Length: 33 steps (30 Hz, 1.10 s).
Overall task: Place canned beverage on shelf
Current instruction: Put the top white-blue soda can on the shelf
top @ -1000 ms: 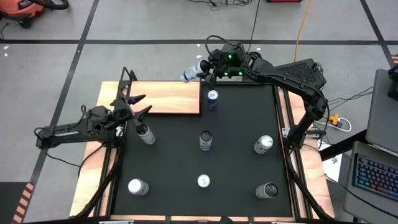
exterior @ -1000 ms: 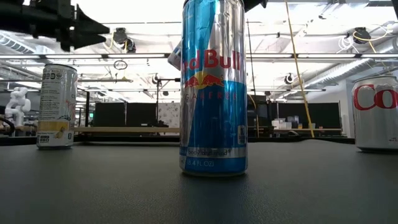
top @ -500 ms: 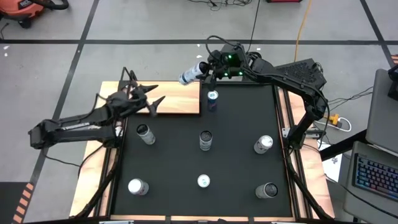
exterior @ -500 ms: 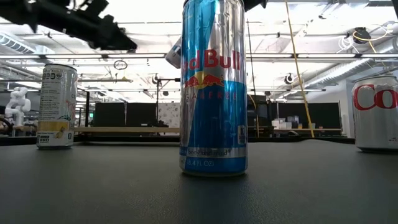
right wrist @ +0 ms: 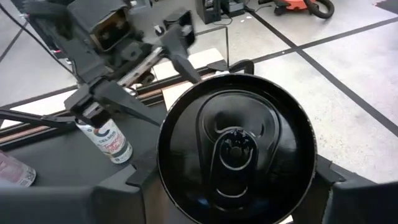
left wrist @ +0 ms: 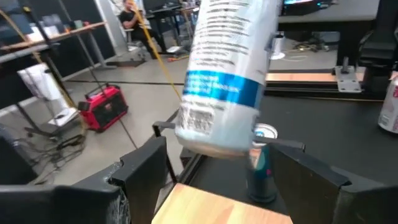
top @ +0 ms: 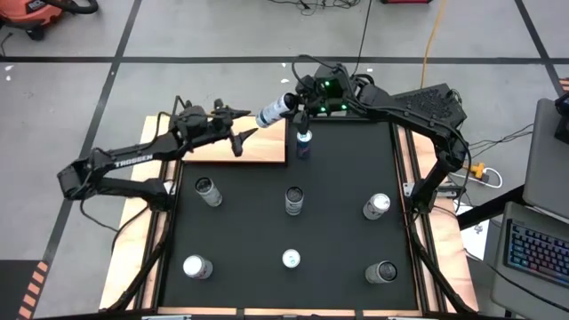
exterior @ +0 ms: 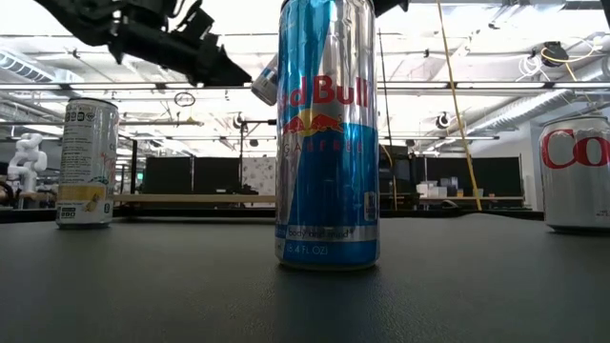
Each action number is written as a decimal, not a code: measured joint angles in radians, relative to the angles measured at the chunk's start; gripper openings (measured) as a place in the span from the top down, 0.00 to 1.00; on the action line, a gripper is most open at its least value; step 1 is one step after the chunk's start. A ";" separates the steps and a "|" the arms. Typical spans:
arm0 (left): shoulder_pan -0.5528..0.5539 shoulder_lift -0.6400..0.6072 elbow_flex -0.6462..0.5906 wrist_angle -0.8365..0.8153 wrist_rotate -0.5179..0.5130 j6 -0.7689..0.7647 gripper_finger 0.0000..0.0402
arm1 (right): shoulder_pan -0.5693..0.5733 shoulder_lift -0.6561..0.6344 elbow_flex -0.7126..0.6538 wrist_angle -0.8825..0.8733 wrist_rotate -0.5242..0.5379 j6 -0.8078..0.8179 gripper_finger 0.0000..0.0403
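My right gripper [top: 293, 105] is shut on a white can with a blue band [top: 276, 108] and holds it in the air over the far right corner of the light-wood shelf [top: 240, 142]. The can also shows in the left wrist view [left wrist: 224, 81] and, end-on, in the right wrist view [right wrist: 236, 155]. My left gripper [top: 247, 133] is open above the shelf board, just left of the can's free end. In its own view its fingers [left wrist: 146, 174] stand apart below the can without touching it. My right gripper pinches the can's side wall near its lid end [right wrist: 161, 168] between its two fingers, which lie along the can. It comes level from the table's right. The can is lifted clear and tilted, its base end [left wrist: 214, 140] pointing toward the table's left and slightly down.
A blue-and-silver can [top: 304, 142] stands on the black mat [top: 347, 160] just right of the shelf, hidden behind a nearer can in the low view [exterior: 327, 133]. Several more cans stand on the mat, among them ones at the left [top: 206, 189], the middle [top: 294, 199] and the right [top: 377, 205].
My left gripper has moved from beside the can at the mat's left toward the far right, over the shelf board, up to the held can's free end. It has stayed open. The held can has tipped slightly, its free end lower.
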 joint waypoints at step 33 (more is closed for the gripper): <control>0.015 0.238 0.223 0.039 0.161 -0.064 0.29 | 0.000 0.000 0.000 -0.068 0.005 -0.007 0.46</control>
